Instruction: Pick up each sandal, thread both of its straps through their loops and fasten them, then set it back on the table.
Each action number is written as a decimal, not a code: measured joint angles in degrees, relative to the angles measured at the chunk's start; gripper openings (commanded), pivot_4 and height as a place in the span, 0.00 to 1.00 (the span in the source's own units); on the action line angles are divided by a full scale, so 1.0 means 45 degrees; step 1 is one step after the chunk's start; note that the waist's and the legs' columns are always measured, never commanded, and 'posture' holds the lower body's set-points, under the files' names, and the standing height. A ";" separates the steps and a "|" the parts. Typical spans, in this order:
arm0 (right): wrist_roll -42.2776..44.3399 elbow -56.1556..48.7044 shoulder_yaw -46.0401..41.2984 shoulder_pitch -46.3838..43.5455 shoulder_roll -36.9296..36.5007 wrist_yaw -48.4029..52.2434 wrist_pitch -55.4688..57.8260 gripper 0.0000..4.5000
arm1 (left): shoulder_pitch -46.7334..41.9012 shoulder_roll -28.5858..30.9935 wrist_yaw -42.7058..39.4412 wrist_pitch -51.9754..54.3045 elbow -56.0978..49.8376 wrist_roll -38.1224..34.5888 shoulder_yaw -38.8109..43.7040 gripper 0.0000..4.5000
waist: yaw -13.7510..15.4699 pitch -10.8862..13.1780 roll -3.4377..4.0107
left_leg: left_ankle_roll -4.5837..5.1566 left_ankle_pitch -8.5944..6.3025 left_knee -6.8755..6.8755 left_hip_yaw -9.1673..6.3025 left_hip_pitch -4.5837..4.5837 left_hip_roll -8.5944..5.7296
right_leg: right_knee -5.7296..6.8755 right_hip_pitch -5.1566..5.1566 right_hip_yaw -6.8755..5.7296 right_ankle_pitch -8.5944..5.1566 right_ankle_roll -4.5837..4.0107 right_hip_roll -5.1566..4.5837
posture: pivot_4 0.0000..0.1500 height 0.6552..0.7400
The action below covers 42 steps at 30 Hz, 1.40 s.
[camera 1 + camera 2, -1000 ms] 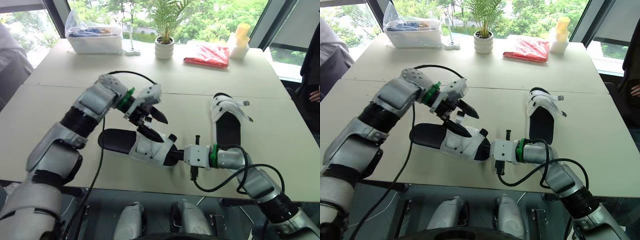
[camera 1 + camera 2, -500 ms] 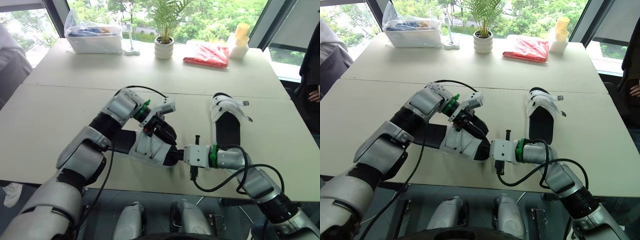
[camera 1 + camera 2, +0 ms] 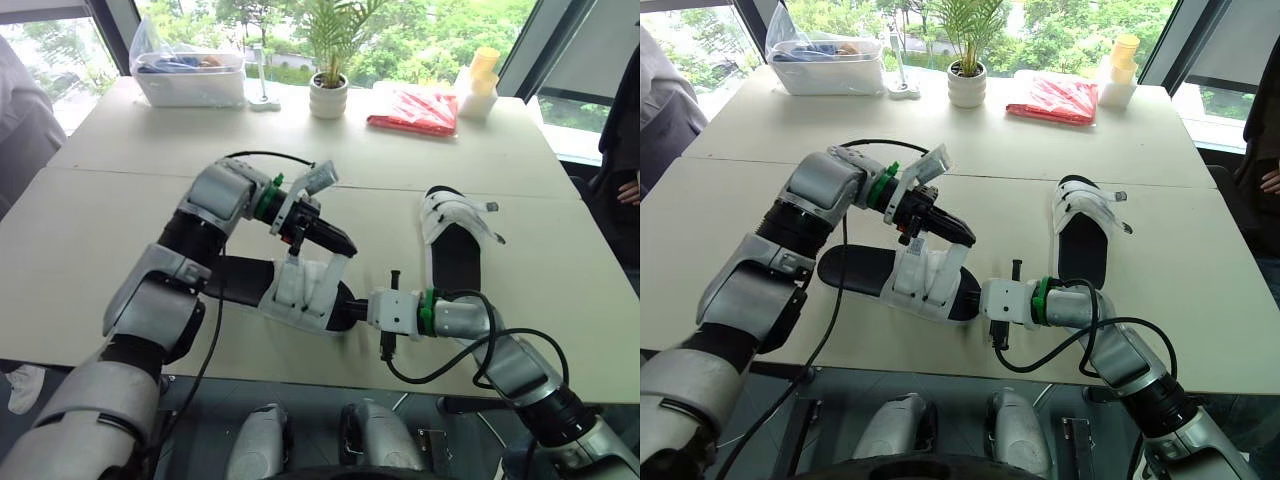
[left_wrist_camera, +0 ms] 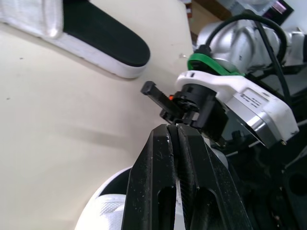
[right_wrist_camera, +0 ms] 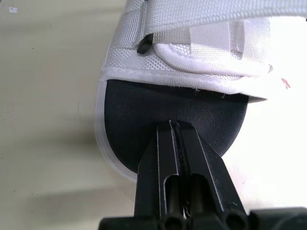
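Since the earlier frame, the left gripper (image 3: 345, 247), hanging above the near sandal's white straps, has closed its jaws. One strap (image 3: 291, 265) stands upright beside them; whether it is gripped cannot be told. The right gripper (image 3: 352, 312) has closed jaws, with the tips resting on that sandal's black footbed. The second sandal (image 3: 456, 255) lies apart on the worktop (image 3: 100, 230).

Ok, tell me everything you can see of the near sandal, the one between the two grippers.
The near sandal has a black footbed, white sole rim and white woven straps. It lies on the table near the front edge. The right gripper, jaws shut, rests on its rounded end beside the straps. The left gripper, jaws shut, hovers over the straps, where one thin strap end stands up; contact is unclear.
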 measured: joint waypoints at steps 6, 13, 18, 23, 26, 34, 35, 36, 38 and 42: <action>-0.0069 0.0041 0.0007 -0.0052 0.0000 0.0002 0.0001 0.00 | 0.0235 -0.0060 0.1454 -0.0308 0.0814 0.0423 0.0100 0.02 | 0.0012 0.0002 -0.0002 | 0.0001 -0.0001 0.0045 -0.0003 -0.0006 0.0003 | 0.0031 0.0003 0.0000 0.0006 0.0007 -0.0002 | 1.00 0.81; -0.0075 0.0108 0.0005 -0.0095 -0.0002 0.0003 0.0002 0.00 | 0.0571 -0.0218 0.2305 -0.0653 0.1180 0.0941 0.0072 0.02 | 0.0013 0.0001 0.0000 | 0.0014 -0.0010 0.0090 -0.0005 -0.0008 0.0008 | 0.0048 0.0013 0.0001 0.0008 0.0009 -0.0006 | 1.00 0.81; -0.0077 0.0110 0.0007 -0.0099 -0.0006 0.0003 0.0005 0.00 | 0.0643 -0.0052 0.2434 -0.1019 0.1135 0.1112 -0.0073 0.02 | 0.0011 -0.0002 0.0004 | 0.0017 -0.0012 0.0097 -0.0005 -0.0007 0.0010 | 0.0050 0.0016 0.0001 0.0009 0.0007 -0.0008 | 1.00 0.81; -0.0078 0.0146 0.0027 -0.0129 -0.0004 0.0004 0.0006 0.00 | 0.0725 -0.0018 0.2649 -0.2045 0.1153 0.1621 -0.0549 0.02 | 0.0009 -0.0008 0.0013 | 0.0018 -0.0013 0.0099 -0.0005 0.0003 0.0010 | 0.0050 0.0026 0.0001 0.0009 0.0005 -0.0010 | 1.00 0.81; -0.0078 0.0199 0.0057 -0.0190 -0.0003 0.0004 0.0006 0.00 | 0.0748 -0.0003 0.2649 -0.2366 0.1161 0.1759 -0.0565 0.08 | 0.0004 -0.0011 0.0018 | 0.0018 -0.0013 0.0103 -0.0006 0.0005 0.0012 | 0.0051 0.0027 0.0002 0.0011 0.0001 -0.0011 | 1.00 0.81; -0.0077 0.0204 0.0034 -0.0191 -0.0040 0.0071 0.0008 0.00 | 0.0136 0.0944 0.2817 -0.1987 0.1965 0.1669 0.0767 0.89 | 0.0023 -0.0017 -0.0022 | 0.0027 -0.0018 0.0123 -0.0008 -0.0006 0.0012 | 0.0054 0.0027 -0.0003 0.0011 0.0002 -0.0011 | 1.00 0.81; -0.0081 0.0205 0.0034 -0.0191 -0.0039 0.0070 0.0014 0.00 | 0.0041 0.0894 0.2770 -0.2093 0.1967 0.1655 0.0893 0.99 | 0.0021 -0.0018 -0.0023 | 0.0031 -0.0021 0.0127 -0.0008 -0.0004 0.0012 | 0.0053 0.0031 -0.0002 0.0011 0.0001 -0.0013 | 1.00 0.81; -0.0081 0.0204 0.0034 -0.0191 -0.0038 0.0070 0.0013 0.00 | -0.0114 0.0785 0.2614 -0.2312 0.1972 0.1511 0.1085 0.99 | 0.0015 -0.0017 -0.0023 | 0.0032 -0.0021 0.0129 -0.0008 -0.0008 0.0012 | 0.0052 0.0030 -0.0002 0.0011 0.0000 -0.0014 | 1.00 0.81; -0.0078 0.0203 0.0038 -0.0191 -0.0029 0.0070 0.0013 0.00 | -0.0429 0.0529 0.2303 -0.2616 0.1898 0.1156 0.1477 0.99 | 0.0008 -0.0017 -0.0023 | 0.0032 -0.0022 0.0129 -0.0008 -0.0008 0.0012 | 0.0052 0.0029 -0.0002 0.0011 0.0000 -0.0014 | 1.00 0.81; -0.0076 0.0202 0.0048 -0.0183 -0.0015 0.0069 0.0013 0.00 | -0.0245 0.0468 0.1086 -0.3915 0.0579 0.0937 0.1382 0.77 | -0.0008 -0.0026 0.0026 | 0.0033 -0.0024 0.0127 -0.0008 0.0000 0.0013 | 0.0054 0.0033 -0.0002 0.0011 -0.0001 -0.0014 | 1.00 0.81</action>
